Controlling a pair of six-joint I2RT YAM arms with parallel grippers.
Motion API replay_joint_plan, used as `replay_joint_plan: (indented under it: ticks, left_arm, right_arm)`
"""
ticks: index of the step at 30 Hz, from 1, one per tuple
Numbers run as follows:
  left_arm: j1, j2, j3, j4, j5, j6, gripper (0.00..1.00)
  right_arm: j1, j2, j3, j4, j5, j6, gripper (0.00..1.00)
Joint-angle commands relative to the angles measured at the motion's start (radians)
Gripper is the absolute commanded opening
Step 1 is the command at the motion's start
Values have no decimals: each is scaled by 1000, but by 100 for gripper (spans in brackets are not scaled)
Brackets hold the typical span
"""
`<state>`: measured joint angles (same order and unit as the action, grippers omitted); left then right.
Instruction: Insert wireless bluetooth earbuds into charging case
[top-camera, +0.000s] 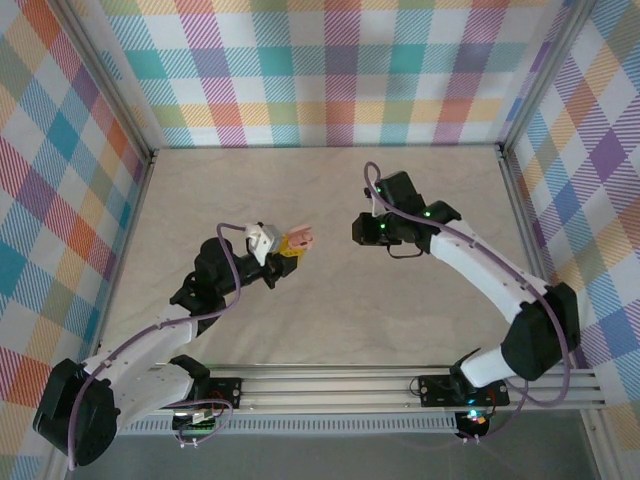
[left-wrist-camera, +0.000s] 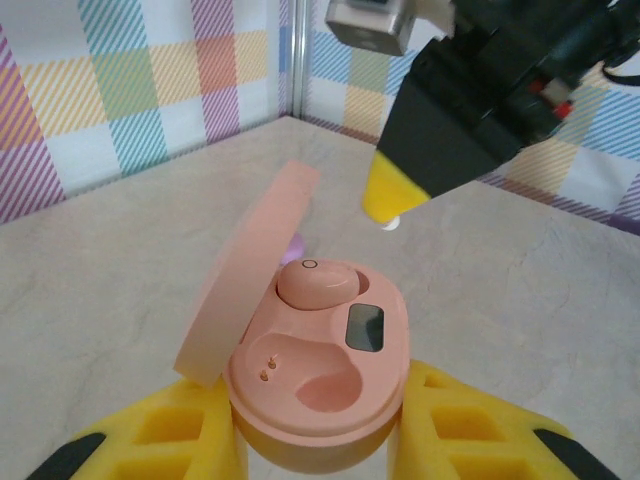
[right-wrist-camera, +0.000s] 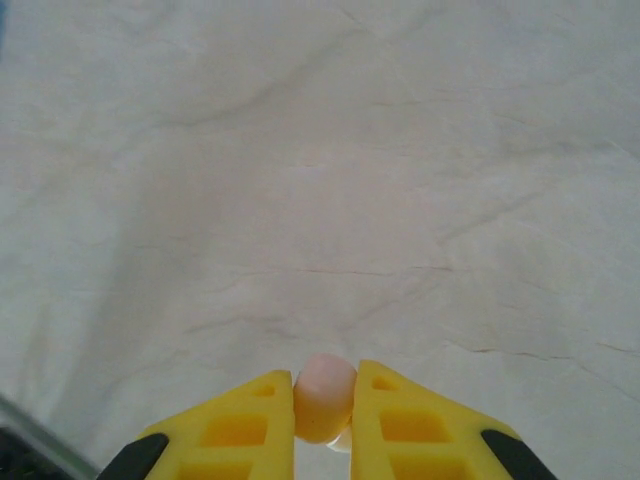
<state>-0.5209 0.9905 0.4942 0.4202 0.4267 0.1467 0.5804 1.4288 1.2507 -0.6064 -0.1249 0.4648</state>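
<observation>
My left gripper (left-wrist-camera: 320, 432) is shut on the base of an open salmon-pink charging case (left-wrist-camera: 385, 330), whose lid (left-wrist-camera: 250, 280) stands tilted up on the left. One pale pink earbud (left-wrist-camera: 315, 283) sits in the far slot. The near slot (left-wrist-camera: 325, 385) is bare, with two gold contacts showing. My right gripper (right-wrist-camera: 325, 412) is shut on a second pale pink earbud (right-wrist-camera: 325, 390). In the left wrist view the right gripper (left-wrist-camera: 392, 205) hangs just above and beyond the case, apart from it. From above, the case (top-camera: 299, 241) and the right gripper (top-camera: 357, 230) face each other mid-table.
A small purple piece (left-wrist-camera: 296, 244) peeks out behind the lid; I cannot tell what it is. The beige tabletop (top-camera: 330, 320) is ringed by plaid walls (top-camera: 330, 70), with a metal rail (top-camera: 400, 385) along the near edge.
</observation>
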Motion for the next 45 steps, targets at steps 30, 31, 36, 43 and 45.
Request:
replay_joint_plan:
  ticks: [30,31,36,43,45]
  left_arm:
    - [-33,62,52,120,84,24,7]
    - [-33,60,53,118,86,24,7]
    - [-34,53,55,117,93,16,7]
    - [-33,36,49,118,78,-7,7]
    - [-33,35,50,119,74,-19,7]
  right_arm:
    - [246,2,109,241,-128,83,13]
    - [251,2,107,243,-123,79,13]
    - [266,10,90,258,-101,57,13]
    - [278,9,73,259,-62,29,14]
    - [280,5,65,262,-44,19,14]
